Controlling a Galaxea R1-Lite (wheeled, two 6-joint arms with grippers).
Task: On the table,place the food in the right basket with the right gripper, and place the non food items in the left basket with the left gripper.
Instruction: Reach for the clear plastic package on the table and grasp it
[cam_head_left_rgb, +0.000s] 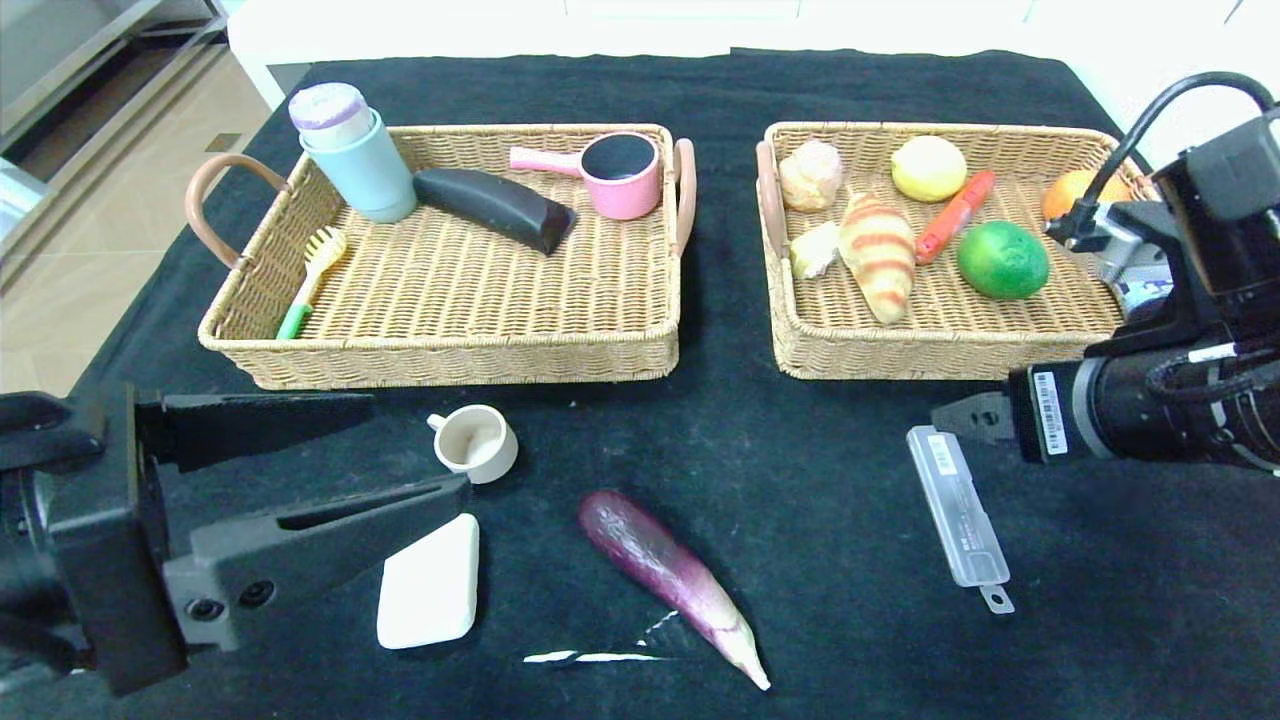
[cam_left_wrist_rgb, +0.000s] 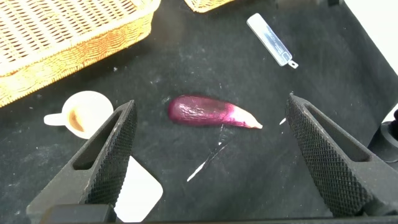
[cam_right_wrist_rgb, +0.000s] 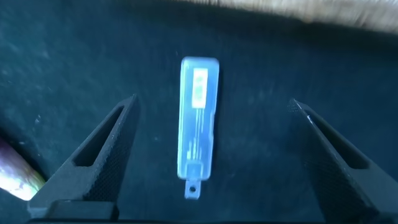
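On the black table lie a purple eggplant (cam_head_left_rgb: 668, 566), a small white cup (cam_head_left_rgb: 474, 441), a white block (cam_head_left_rgb: 430, 583) and a clear plastic case (cam_head_left_rgb: 958, 503). My left gripper (cam_head_left_rgb: 418, 443) hovers open at the front left, beside the cup and above the block. In the left wrist view the left gripper (cam_left_wrist_rgb: 210, 102) holds nothing and the eggplant (cam_left_wrist_rgb: 208, 112) lies on the cloth beyond its fingers. My right gripper (cam_right_wrist_rgb: 212, 106) hangs open over the clear case (cam_right_wrist_rgb: 198, 115), apart from it. The right gripper (cam_head_left_rgb: 965, 415) sits just in front of the right basket (cam_head_left_rgb: 900, 355).
The left basket (cam_head_left_rgb: 450, 355) holds a blue flask (cam_head_left_rgb: 358, 155), a black object (cam_head_left_rgb: 495, 207), a pink pot (cam_head_left_rgb: 620, 175) and a brush (cam_head_left_rgb: 315, 265). The right basket holds a croissant (cam_head_left_rgb: 878, 255), lime (cam_head_left_rgb: 1002, 260), lemon (cam_head_left_rgb: 928, 168), an orange and other food.
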